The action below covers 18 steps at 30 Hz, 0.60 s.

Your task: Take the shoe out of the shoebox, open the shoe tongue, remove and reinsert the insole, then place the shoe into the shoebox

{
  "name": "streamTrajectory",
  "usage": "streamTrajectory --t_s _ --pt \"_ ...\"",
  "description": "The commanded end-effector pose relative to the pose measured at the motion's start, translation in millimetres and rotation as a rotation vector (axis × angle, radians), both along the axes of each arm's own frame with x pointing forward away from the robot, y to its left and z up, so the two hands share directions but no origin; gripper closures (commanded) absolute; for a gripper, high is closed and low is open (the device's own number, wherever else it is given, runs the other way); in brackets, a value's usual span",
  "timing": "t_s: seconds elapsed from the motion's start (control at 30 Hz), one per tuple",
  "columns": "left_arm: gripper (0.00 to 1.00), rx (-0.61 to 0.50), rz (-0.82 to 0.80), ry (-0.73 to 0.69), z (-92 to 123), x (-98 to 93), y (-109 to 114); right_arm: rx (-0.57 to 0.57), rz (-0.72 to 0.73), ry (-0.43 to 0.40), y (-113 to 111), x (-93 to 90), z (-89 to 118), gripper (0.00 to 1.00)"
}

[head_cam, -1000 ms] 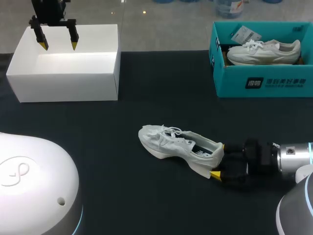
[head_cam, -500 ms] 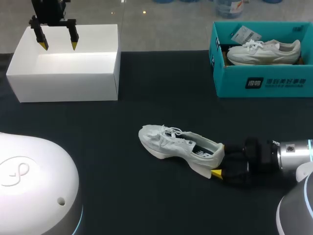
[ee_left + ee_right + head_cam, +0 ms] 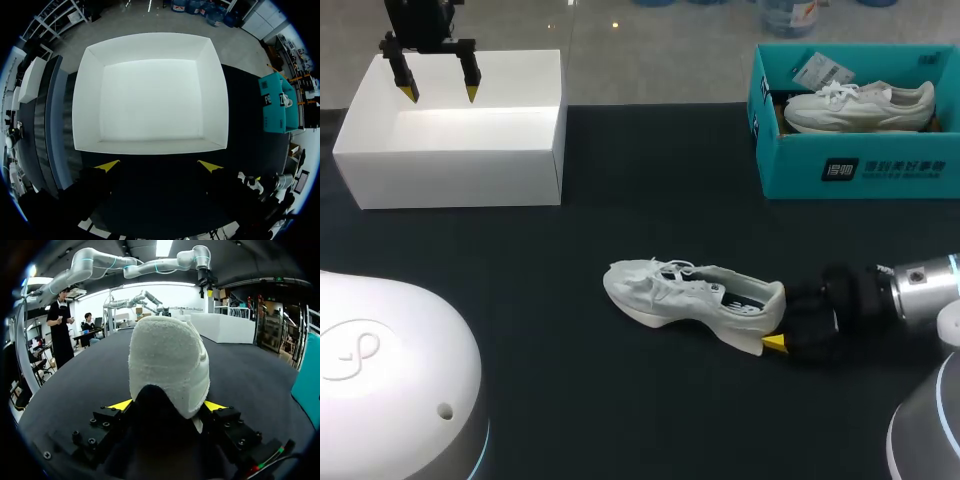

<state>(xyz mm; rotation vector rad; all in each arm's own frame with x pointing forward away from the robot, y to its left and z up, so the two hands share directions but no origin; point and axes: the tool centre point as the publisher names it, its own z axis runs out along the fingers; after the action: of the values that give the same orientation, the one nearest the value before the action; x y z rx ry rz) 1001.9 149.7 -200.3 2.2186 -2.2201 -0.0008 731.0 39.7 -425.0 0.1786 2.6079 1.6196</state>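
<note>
Two hands are mine. My right hand [image 3: 167, 405] sits at the heel of the white lace-up sneaker [image 3: 685, 293], which lies on the black tabletop [image 3: 550, 330] with its toe pointing to my left. Its yellow fingers [image 3: 120, 404] press the heel from both sides, so I think it is clamped on. My left hand [image 3: 440, 93] hangs over the open white box [image 3: 460, 180], fingers apart, holding nothing. The teal cardboard shoebox [image 3: 860, 170] stands far back on my right, with another white shoe [image 3: 860, 105] inside.

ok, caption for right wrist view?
Right gripper grips the heel of the white shoe on the black table, white shoebox beyond.
</note>
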Motion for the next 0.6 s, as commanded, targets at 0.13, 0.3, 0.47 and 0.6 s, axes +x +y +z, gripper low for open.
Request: streamTrajectory --t_s 0.13,0.3,0.47,0.6 --pt "0.00 0.001 0.000 0.000 0.0 -0.5 -0.1 -0.021 0.080 0.030 -8.3 12.2 4.5 0.64" --pt "0.00 0.001 0.000 0.000 0.0 -0.5 -0.1 -0.032 0.121 0.034 -7.6 17.2 6.1 0.64" --pt "0.00 0.001 0.000 0.000 0.0 -0.5 -0.1 -0.057 0.146 0.038 -10.1 22.9 9.4 0.65" --pt "0.00 0.001 0.000 0.000 0.0 -0.5 -0.1 -0.073 0.157 0.037 -12.7 26.8 12.1 0.64"
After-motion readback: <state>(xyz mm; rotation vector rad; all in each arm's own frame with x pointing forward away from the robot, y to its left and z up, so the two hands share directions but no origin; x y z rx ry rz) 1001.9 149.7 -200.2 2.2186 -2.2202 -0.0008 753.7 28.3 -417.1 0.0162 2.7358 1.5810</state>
